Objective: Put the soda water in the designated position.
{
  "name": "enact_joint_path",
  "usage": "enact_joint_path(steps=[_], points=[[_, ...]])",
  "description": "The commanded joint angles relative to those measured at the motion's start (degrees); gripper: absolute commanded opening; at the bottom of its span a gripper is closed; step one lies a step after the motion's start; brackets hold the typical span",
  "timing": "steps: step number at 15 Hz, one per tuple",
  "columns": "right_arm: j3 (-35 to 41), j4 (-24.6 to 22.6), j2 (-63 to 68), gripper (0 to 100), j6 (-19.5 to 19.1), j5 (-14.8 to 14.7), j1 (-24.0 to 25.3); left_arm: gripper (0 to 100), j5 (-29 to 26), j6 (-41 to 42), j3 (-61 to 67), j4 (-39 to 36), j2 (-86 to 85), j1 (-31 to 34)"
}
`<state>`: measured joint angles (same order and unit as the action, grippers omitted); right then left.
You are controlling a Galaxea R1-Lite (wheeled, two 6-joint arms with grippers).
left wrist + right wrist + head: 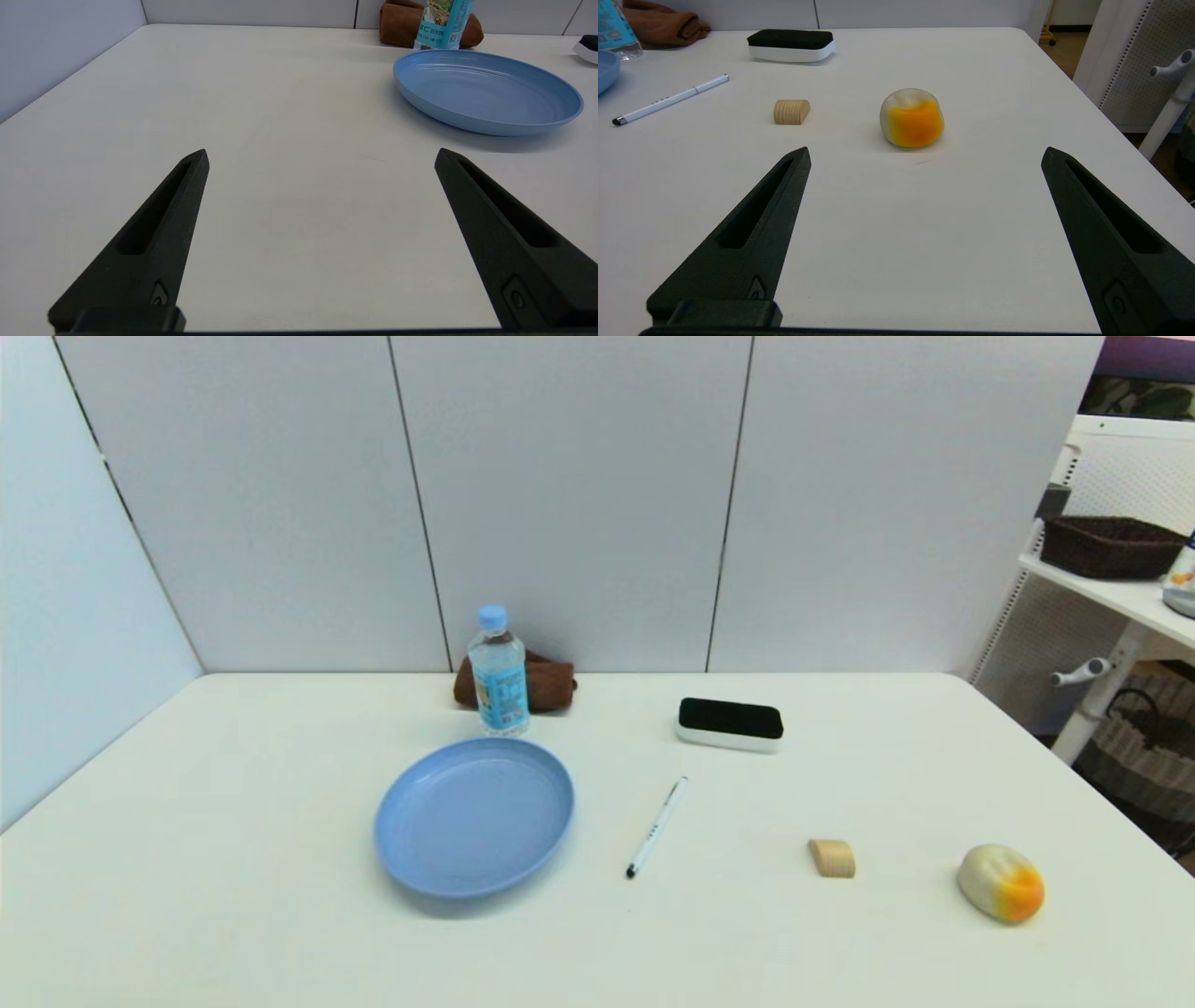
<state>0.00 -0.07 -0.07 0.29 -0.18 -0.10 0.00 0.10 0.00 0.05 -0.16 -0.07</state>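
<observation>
The soda water [498,674] stands upright near the table's back edge, just behind the blue plate [474,816] and in front of a brown cloth [551,683]. Its lower label shows in the left wrist view [441,23] and a sliver of it in the right wrist view [614,32]. Neither arm appears in the head view. My left gripper [321,156] hovers open over bare white table on the near left, far from the bottle. Over the near right of the table my right gripper [924,154] is open, with nothing between its fingers. The designated position has no mark that I can see.
A black-and-white eraser [730,723], a white pen [657,826], a small wooden block [832,858] and a white-orange soft ball [1001,883] lie on the table's right half. Grey panels wall the back and left. A shelf with a dark basket [1109,547] stands at the right.
</observation>
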Motion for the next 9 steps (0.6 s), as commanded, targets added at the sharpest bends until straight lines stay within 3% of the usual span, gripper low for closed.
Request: enact_joint_path(steps=[1,9], points=[[0.0,0.0,0.1,100,0.1,0.0,0.0,100,0.0,-0.1,0.0,0.0,0.1,0.0],[0.0,0.0,0.1,100,0.0,0.0,0.0,100,-0.2,-3.1,0.0,0.0,0.1,0.0]])
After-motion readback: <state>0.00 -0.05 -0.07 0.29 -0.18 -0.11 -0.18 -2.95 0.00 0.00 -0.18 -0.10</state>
